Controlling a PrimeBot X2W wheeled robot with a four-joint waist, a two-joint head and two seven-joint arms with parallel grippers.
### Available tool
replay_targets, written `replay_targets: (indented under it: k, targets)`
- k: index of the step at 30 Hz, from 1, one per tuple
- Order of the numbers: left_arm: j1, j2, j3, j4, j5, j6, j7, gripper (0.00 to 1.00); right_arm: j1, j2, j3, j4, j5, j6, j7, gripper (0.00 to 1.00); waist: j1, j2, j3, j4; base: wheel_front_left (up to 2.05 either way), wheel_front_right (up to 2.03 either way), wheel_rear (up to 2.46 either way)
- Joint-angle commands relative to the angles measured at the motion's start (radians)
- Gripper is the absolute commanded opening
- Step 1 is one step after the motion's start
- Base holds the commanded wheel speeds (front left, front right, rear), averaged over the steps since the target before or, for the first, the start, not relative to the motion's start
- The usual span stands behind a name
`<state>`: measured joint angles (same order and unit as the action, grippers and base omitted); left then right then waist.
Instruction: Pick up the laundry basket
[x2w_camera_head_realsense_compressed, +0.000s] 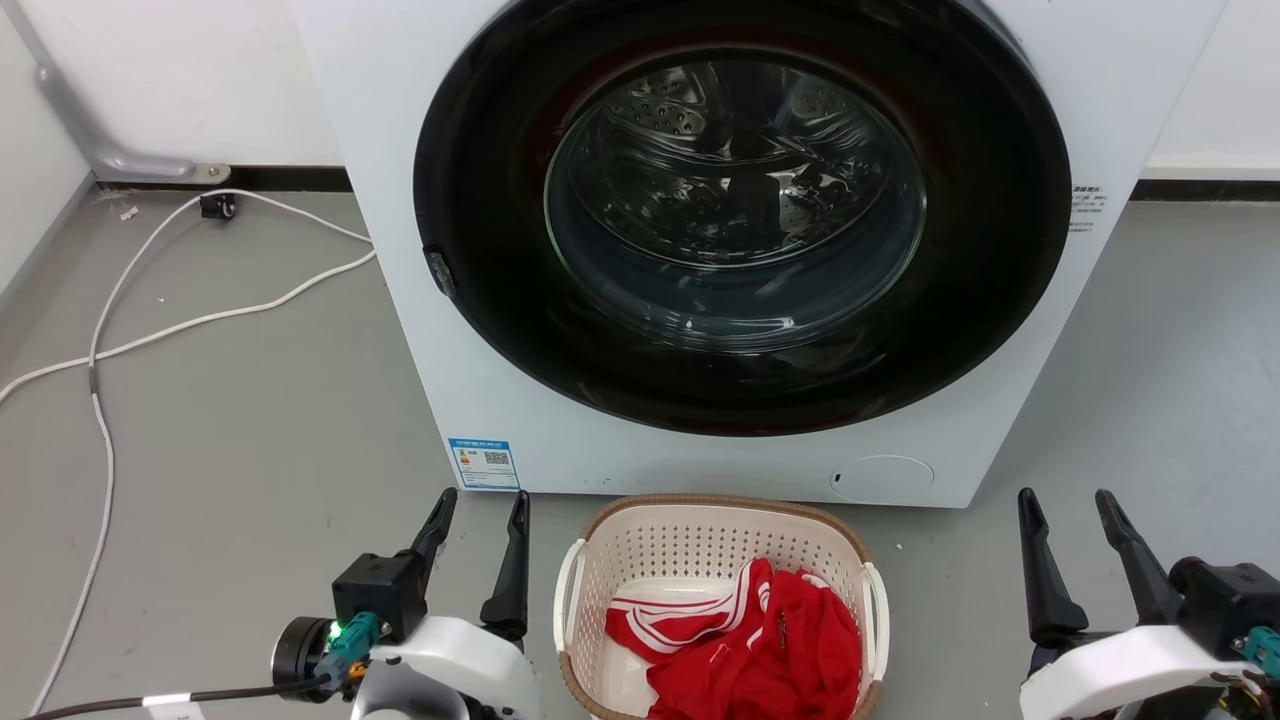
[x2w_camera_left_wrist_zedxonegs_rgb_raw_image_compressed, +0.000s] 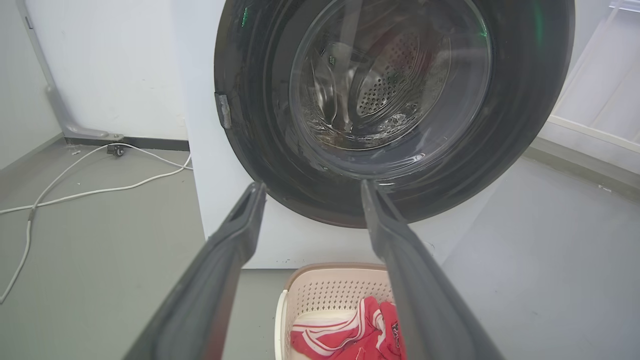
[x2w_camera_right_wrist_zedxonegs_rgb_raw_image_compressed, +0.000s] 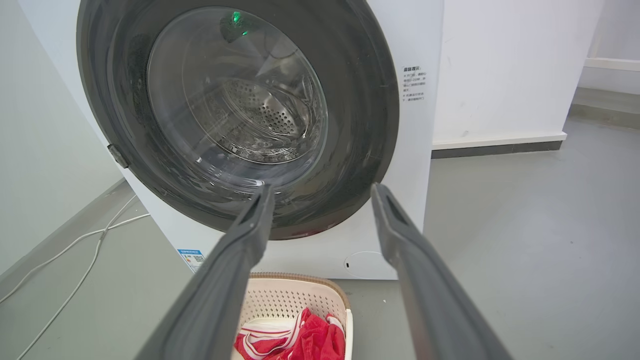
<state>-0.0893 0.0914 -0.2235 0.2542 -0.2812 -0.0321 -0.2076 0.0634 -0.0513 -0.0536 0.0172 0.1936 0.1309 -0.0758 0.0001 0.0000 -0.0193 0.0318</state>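
Centre: laundry basket (x2w_camera_head_realsense_compressed: 660, 560) on floor (x2w_camera_head_realsense_compressed: 250, 450), just before washer (x2w_camera_head_realsense_compressed: 480, 380), red garment (x2w_camera_head_realsense_compressed: 770, 640) inside. Either side: left gripper (x2w_camera_head_realsense_compressed: 483, 497) and right gripper (x2w_camera_head_realsense_compressed: 1065, 497), jaws parted, empty, clear of basket; flanking stance judged suited to lifting by side handles (x2w_camera_head_realsense_compressed: 566, 590).

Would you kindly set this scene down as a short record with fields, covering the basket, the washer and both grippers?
basket: cream perforated plastic laundry basket with brown woven-look rim, on the grey floor in front of the washer
contents: red garment with white stripes
handles: white loop handles, one on each side, both free
washer: white front-loading washing machine, its round dark glass door apparently shut
left gripper: open, left of the basket, not touching it
right gripper: open, right of the basket, not touching it
also: white cable on the floor at left
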Motion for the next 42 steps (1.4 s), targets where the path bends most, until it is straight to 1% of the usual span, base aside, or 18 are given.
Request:
replay_targets:
  k: [1,13,18,29,42]
  targets:
    - [-0.012,0.0,-0.002,-0.002,0.022,0.003,-0.01,1.0,0.009,0.001,-0.003,-0.006,-0.018,0.0,-0.008,1.0,-0.0001,0.0,0.0,0.0,0.0,0.0,0.0]
    - [-0.016,-0.01,-0.002,0.014,0.109,-0.005,-0.034,1.0,0.011,0.001,-0.016,0.021,-0.062,0.0,-0.036,1.0,-0.0001,0.0,0.0,0.002,0.0,0.0,0.0]
    - [-0.012,-0.017,0.004,0.014,0.131,-0.016,-0.043,1.0,0.009,0.001,-0.015,0.031,-0.087,0.0,-0.051,1.0,-0.0001,0.0,0.0,0.004,0.0,0.0,0.0]
    - [-0.002,-0.029,0.021,0.027,0.164,-0.036,-0.06,1.0,0.005,0.001,-0.016,0.055,-0.113,0.0,-0.077,1.0,-0.0001,0.0,-0.002,0.007,0.0,0.0,0.0]
    - [0.002,-0.038,0.042,0.039,0.146,-0.049,-0.058,1.0,-0.011,0.001,-0.024,0.087,-0.088,0.0,-0.1,1.0,-0.0001,0.0,0.0,0.005,0.0,0.0,0.0]
